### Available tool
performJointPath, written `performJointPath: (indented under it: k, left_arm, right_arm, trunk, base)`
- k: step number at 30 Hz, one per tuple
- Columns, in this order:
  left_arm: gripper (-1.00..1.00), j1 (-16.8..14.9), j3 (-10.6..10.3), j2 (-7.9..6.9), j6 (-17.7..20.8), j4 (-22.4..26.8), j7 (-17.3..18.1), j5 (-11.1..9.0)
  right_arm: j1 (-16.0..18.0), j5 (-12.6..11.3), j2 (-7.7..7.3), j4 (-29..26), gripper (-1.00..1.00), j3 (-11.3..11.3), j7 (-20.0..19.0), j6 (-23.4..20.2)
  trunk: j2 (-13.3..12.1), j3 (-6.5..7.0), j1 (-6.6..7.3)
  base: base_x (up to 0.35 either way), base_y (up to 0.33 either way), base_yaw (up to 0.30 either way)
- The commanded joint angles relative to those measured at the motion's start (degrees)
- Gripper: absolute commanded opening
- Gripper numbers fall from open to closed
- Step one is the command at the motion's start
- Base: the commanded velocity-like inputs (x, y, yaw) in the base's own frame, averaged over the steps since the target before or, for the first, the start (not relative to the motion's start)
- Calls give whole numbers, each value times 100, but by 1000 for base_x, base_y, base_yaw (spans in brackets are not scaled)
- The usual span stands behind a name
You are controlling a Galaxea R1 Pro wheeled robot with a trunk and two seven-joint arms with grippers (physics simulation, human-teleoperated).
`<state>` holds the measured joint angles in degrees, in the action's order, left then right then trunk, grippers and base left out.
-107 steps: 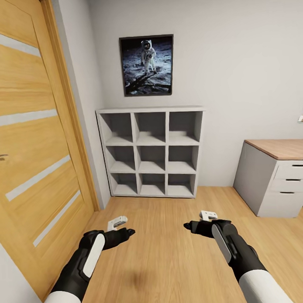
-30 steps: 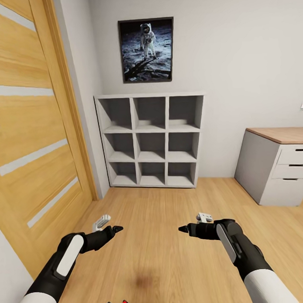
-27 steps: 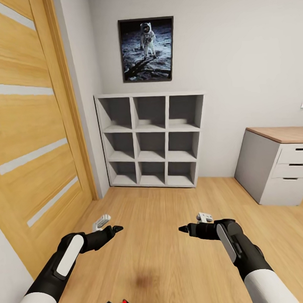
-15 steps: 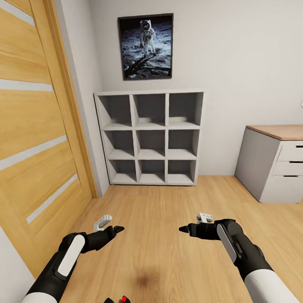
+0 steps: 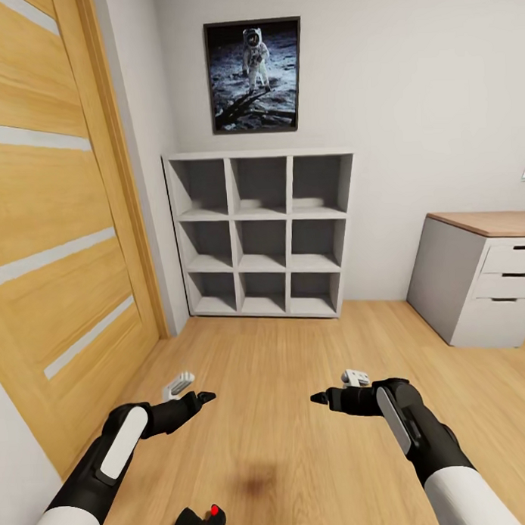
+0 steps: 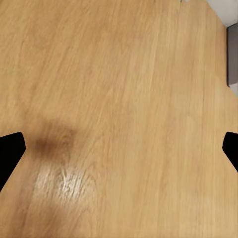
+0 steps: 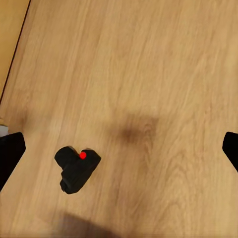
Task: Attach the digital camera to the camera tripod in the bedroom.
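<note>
1. Head view: on your far left stands the wood door point(image 5: 57, 224) with its pale stripes, shut against the grey wall
2. Your left gripper point(image 5: 207, 398) hangs low over the plank floor point(image 5: 281, 368), its fingers spread wide with nothing between them; in the left wrist view the black fingertips point(image 6: 10, 153) sit at opposite edges over bare wood
3. The digital camera point(image 5: 200, 521) lies on the floor near you, between your two arms, red button up; the right wrist view shows it point(image 7: 76, 168) alone on the planks
4. Straight ahead, far off, the grey cube shelf point(image 5: 260, 234) stands under an astronaut picture point(image 5: 254, 75)
5. Your right gripper point(image 5: 319, 398) is also spread wide, holding nothing
6. Far right is the desk point(image 5: 482, 277) with drawers
</note>
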<state>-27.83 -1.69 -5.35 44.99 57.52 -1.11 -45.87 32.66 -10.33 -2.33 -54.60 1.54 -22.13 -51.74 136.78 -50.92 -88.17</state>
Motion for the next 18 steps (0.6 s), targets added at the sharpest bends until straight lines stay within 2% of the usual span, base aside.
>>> performJointPath:
  k: [1, 9, 16, 18]
  left_arm:
    - [100, -3, -7, -3, 12, 4, -13, -19]
    - [100, -3, 1, -1, 10, 4, -17, -19]
    - [100, -3, -9, -1, 10, 4, -17, -19]
    - [100, -3, -12, -1, 10, 4, -15, -19]
  right_arm:
    - [3, -13, 1, -60, 100, 7, -11, -62]
    - [3, -13, 4, -596, 100, -2, -11, -307]
    - [3, -13, 5, -749, 100, -1, -11, -534]
    - [3, -13, 5, -767, 100, 1, -11, -561]
  trunk:
    - [44, -24, -21]
    - [365, -168, -197]
    - [646, -294, -351]
    - [648, -338, -356]
  base:
    - [0, 0, 0]
    - [0, 0, 0]
    - [0, 0, 0]
    - [0, 0, 0]
